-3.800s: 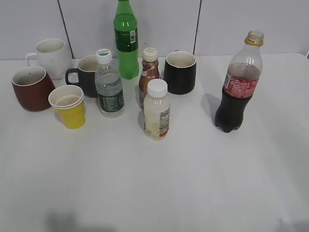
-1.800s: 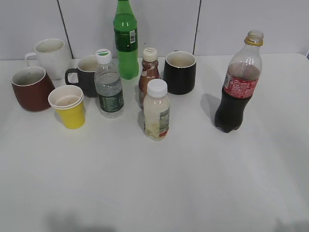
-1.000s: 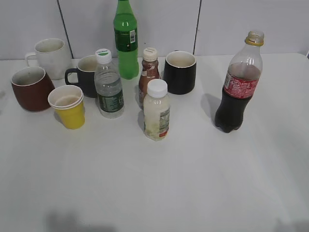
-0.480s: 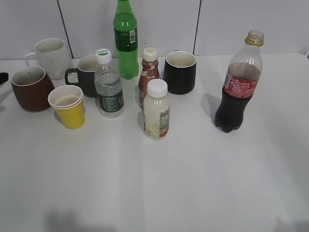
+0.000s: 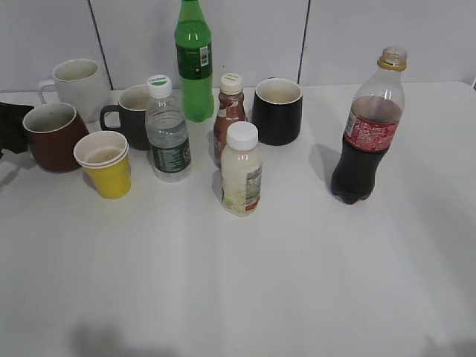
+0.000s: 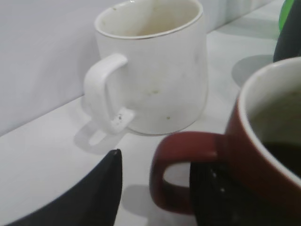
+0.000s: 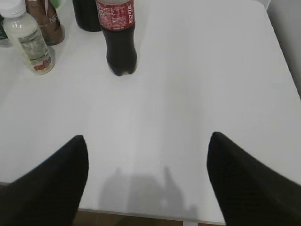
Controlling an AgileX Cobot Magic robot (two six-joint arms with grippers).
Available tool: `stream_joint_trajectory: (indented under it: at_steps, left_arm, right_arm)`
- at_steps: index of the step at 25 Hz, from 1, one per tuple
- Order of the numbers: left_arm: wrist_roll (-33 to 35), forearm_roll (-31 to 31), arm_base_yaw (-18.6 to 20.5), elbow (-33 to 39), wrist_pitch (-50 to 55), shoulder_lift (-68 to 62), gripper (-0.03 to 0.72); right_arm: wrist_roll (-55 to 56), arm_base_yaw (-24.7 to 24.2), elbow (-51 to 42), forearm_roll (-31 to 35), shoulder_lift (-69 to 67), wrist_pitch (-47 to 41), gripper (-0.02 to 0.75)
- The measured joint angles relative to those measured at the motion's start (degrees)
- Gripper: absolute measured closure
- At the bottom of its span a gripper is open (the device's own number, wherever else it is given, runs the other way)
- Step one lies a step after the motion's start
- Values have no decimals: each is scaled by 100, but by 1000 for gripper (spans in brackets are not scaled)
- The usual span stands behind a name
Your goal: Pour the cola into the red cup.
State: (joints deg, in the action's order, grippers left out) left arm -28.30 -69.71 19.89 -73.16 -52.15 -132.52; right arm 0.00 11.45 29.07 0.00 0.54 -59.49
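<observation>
The red cup (image 5: 52, 140) stands at the far left of the table, handle pointing left. My left gripper (image 5: 10, 128) is at that handle. In the left wrist view the open jaws (image 6: 159, 162) straddle the red cup's (image 6: 263, 155) handle, one finger left of the loop and one against the cup's side; I cannot tell if they touch it. The cola (image 5: 367, 126), uncapped, stands upright at the right and also shows in the right wrist view (image 7: 120, 33). My right gripper (image 7: 146, 139) is open and empty above the table's front edge, well short of the cola.
A white mug (image 5: 76, 88) stands behind the red cup and shows in the left wrist view (image 6: 155, 80). A yellow paper cup (image 5: 105, 163), a water bottle (image 5: 168, 130), two black mugs, a green bottle (image 5: 194, 63), a brown bottle and a cream bottle (image 5: 241, 171) crowd the middle.
My left gripper has come in from the left edge up to the red cup's handle. The cup has shifted slightly to the right. The cola has not moved.
</observation>
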Motion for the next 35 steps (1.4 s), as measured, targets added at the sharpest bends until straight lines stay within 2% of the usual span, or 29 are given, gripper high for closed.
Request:
stream_joint_trajectory:
  at_steps: [5,7,10,20,25,31,33,35]
  left_arm:
    - [6,113,-199,-73,273,0,438]
    - [13,120,-221,-112,295,-33,498]
    - [0,147,-232,-113,296,-71,629]
    - [-87,52,-250,2,494,217,629]
    - [-95,45,-250,435,847,993,629]
    - [-101,505,-250,1108,1013,1910,629]
    - [-101,741,-250,1366,1125,2300,629]
    - [-101,1040,-250,1660,1241,2707,629]
  right_arm:
    - [0,0,0,0,0,-6,148]
    - [0,0,0,0,0,-6,148]
    - [0,0,0,0,0,-6,148]
    - [0,0,0,210,0,-6,148]
    - [0,0,0,556,0,5,148]
    - [0,0,29,621,-128,72,148]
    - [-258,0,118,672,-504,452,148]
    - [-666,0,141,817,-1130,1249,148]
